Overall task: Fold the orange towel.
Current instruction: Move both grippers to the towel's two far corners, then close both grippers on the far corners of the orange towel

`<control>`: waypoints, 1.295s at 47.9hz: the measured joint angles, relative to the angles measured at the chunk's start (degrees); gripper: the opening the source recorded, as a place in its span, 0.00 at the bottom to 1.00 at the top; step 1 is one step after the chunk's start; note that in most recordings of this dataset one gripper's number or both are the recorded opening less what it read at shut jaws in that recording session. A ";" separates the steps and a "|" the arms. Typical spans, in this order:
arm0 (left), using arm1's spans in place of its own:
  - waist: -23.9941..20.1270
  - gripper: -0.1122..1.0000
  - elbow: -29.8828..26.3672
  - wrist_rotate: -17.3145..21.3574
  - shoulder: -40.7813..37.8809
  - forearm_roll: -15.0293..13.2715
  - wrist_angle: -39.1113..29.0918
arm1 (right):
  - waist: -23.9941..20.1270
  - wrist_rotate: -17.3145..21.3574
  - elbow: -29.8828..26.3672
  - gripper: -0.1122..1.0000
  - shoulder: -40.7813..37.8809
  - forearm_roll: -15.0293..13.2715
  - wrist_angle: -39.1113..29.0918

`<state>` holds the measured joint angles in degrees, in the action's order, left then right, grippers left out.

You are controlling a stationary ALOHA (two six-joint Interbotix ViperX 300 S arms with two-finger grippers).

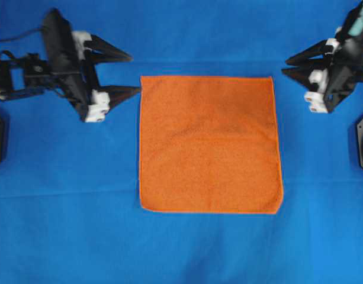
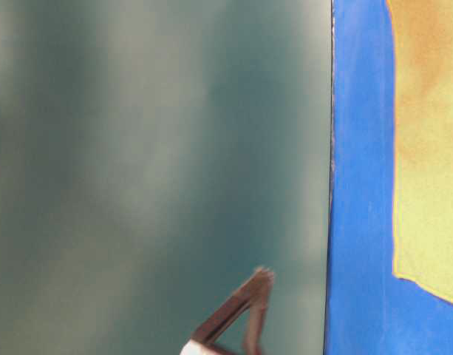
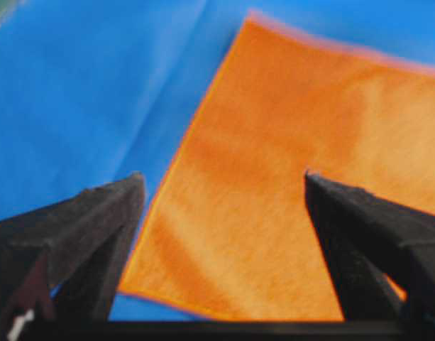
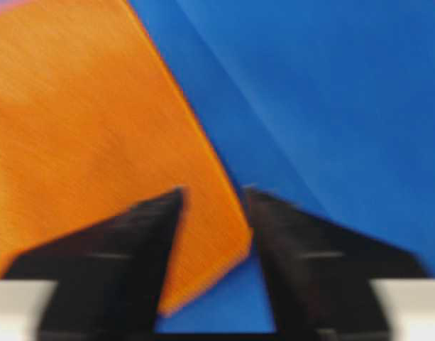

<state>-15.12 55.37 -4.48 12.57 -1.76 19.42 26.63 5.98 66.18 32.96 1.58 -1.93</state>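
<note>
**Two grippers open, towel flat and untouched**

One blue cloth (image 1: 63, 225) is seen to cover the whole work surface, with faint creases across it. On it, at the middle of the overhead view, the towel (image 1: 209, 144) is laid out flat and unfolded, its top edge straight and its lower corners slightly rounded. No part of it is lifted or held.

To the left of the towel, the left gripper (image 1: 127, 74) is pointed toward the towel's upper left corner. Its jaws are spread wide; the nearer fingertip is found just beside that corner, but contact cannot be confirmed. In the left wrist view the same gripper (image 3: 224, 181) is seen with the towel (image 3: 288, 177) lying between and beyond its two fingers, nothing clamped.

To the right, the right gripper (image 1: 288, 65) is held near the towel's upper right corner but apart from it. Its jaws are likewise parted and nothing is gripped. In the right wrist view, which is blurred, a towel (image 4: 82, 128) corner is seen in the gap of the gripper (image 4: 213, 192).

In the table-level view, only one blurred pair of fingertips is visible; which arm it belongs to cannot be told.
</note>
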 measured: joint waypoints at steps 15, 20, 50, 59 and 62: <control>-4.75 0.91 -3.69 0.09 -14.24 0.00 0.53 | 1.23 -0.09 -0.18 0.57 -15.29 -0.53 7.47; -5.80 0.91 -4.22 0.00 -18.19 0.00 1.85 | 1.32 -0.09 -0.26 0.57 -19.16 -0.53 9.84; -7.73 0.48 -7.12 1.23 -26.19 -0.09 3.78 | 1.93 -0.09 -1.41 0.21 -28.92 -0.44 17.31; -5.98 0.18 -7.03 2.99 -26.19 0.09 3.16 | 1.85 -0.09 -1.41 0.11 -28.92 -0.44 17.31; -5.63 0.13 -7.21 4.13 -26.10 0.09 2.72 | 1.85 -0.09 -1.41 0.11 -28.92 -0.53 17.31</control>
<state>-20.74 48.16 -0.35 -13.54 -1.67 22.15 28.48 5.89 64.78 4.04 1.05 15.38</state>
